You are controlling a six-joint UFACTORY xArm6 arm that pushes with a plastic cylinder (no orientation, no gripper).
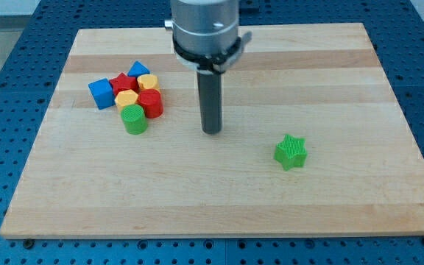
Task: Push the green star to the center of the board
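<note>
The green star (291, 152) lies alone on the wooden board (219, 199), right of the middle and a little toward the view's bottom. My tip (211, 132) rests on the board near its centre. The star is to the right of the tip and slightly lower in the view, with a clear gap between them. The tip touches no block.
A tight cluster of blocks sits at the view's left: a blue cube (101, 93), a red star (123, 83), a blue triangular block (139, 70), two yellow blocks (148, 81) (126, 99), a red block (152, 104) and a green cylinder (133, 119).
</note>
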